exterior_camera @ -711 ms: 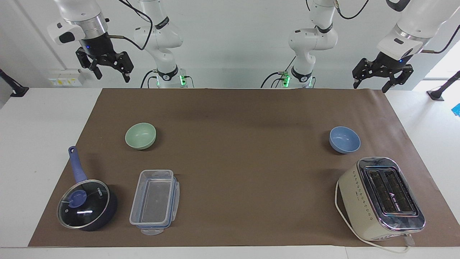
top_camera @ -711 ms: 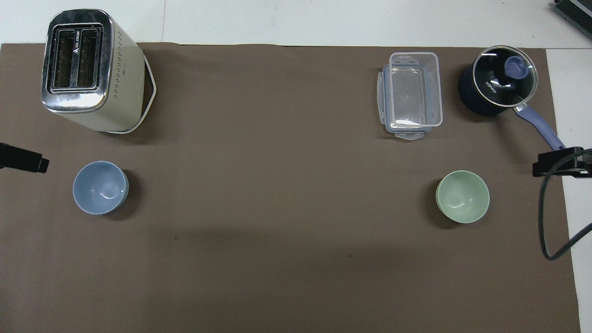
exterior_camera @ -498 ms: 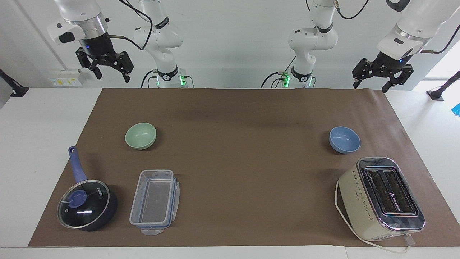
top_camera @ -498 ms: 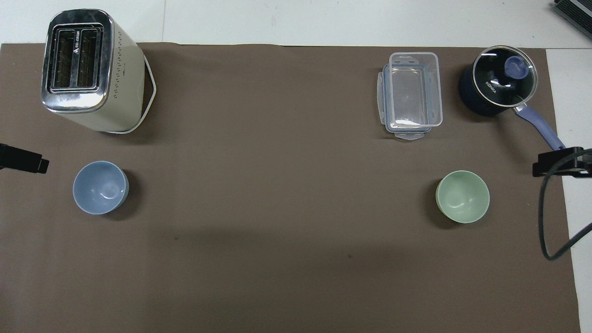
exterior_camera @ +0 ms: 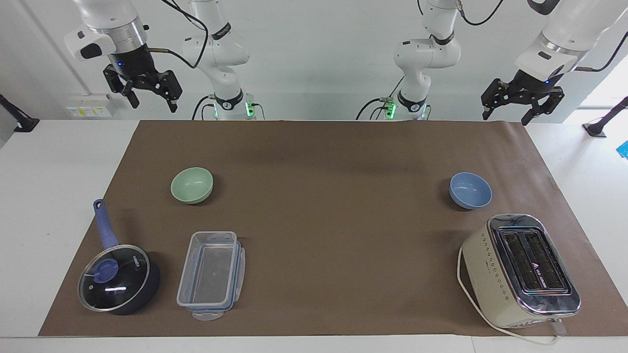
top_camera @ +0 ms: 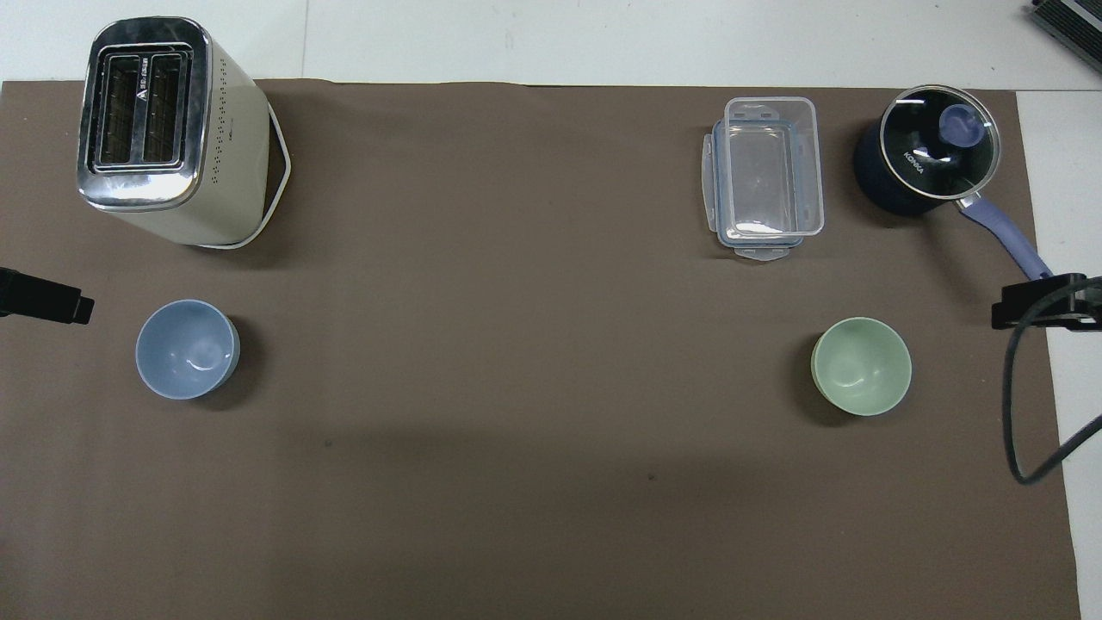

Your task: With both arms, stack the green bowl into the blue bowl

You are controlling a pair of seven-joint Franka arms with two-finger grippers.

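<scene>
The green bowl point(exterior_camera: 192, 185) point(top_camera: 861, 366) stands upright and empty on the brown mat, toward the right arm's end of the table. The blue bowl point(exterior_camera: 470, 190) point(top_camera: 187, 349) stands upright and empty toward the left arm's end. My right gripper point(exterior_camera: 152, 102) hangs high over the mat's corner at the robots' edge, open, holding nothing. My left gripper point(exterior_camera: 506, 116) hangs over the mat's corner at its own end, also open and empty. Both are well apart from the bowls. In the overhead view only the tips of the left gripper point(top_camera: 45, 297) and right gripper point(top_camera: 1037, 303) show.
A cream toaster point(exterior_camera: 520, 269) with its cord stands farther from the robots than the blue bowl. A dark blue lidded saucepan point(exterior_camera: 119, 278) and a clear plastic container point(exterior_camera: 211, 274) lie farther out than the green bowl. The brown mat point(exterior_camera: 324, 196) covers the table.
The left gripper has not moved. The right gripper and both bowls have not moved.
</scene>
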